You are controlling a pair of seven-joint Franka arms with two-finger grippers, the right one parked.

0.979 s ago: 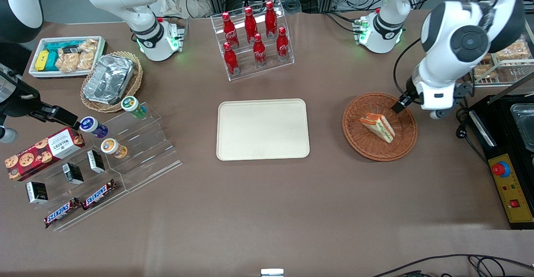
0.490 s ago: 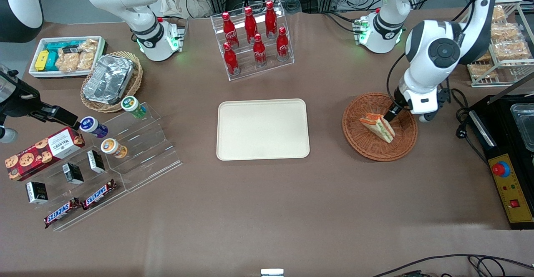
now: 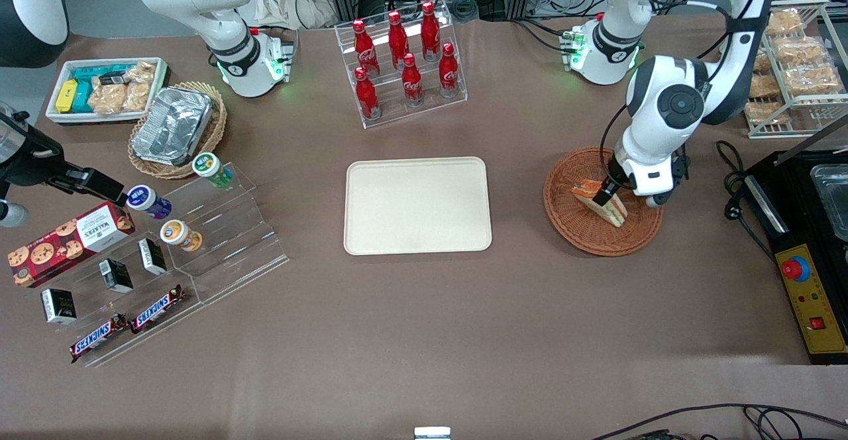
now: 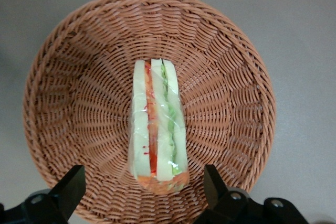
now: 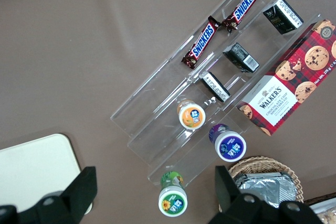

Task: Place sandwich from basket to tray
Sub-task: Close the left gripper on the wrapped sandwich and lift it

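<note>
- The left arm's black two-finger gripper (image 4: 143,195) hangs low over the round reddish-brown woven wicker basket (image 3: 583,231), fingers spread wide, gripping nothing.
- In the wrist view one fingertip (image 4: 71,184) sits to each side of the sandwich's orange-crusted end, clear gaps between pads and bread.
- The small triangular sandwich of pale bread with red and green filling (image 4: 156,127) lies in the middle of the basket, wrapped in clear film, layers facing up toward the camera.
- All round the sandwich there's bare weave, and the basket's raised rim (image 4: 261,85) rings it with room to spare.
- In the front view the gripper covers the middle of the sandwich (image 3: 613,211); both ends peek out.
- The flat cream-beige rectangular tray with rounded corners (image 3: 417,205) lies on the brown table toward the parked arm's end, well apart from the basket.
- A strip of open brown tabletop (image 3: 517,208) runs between tray edge and basket rim.
- The clear acrylic rack of red cola bottles (image 3: 401,62) stands farther from the front camera than the tray.
</note>
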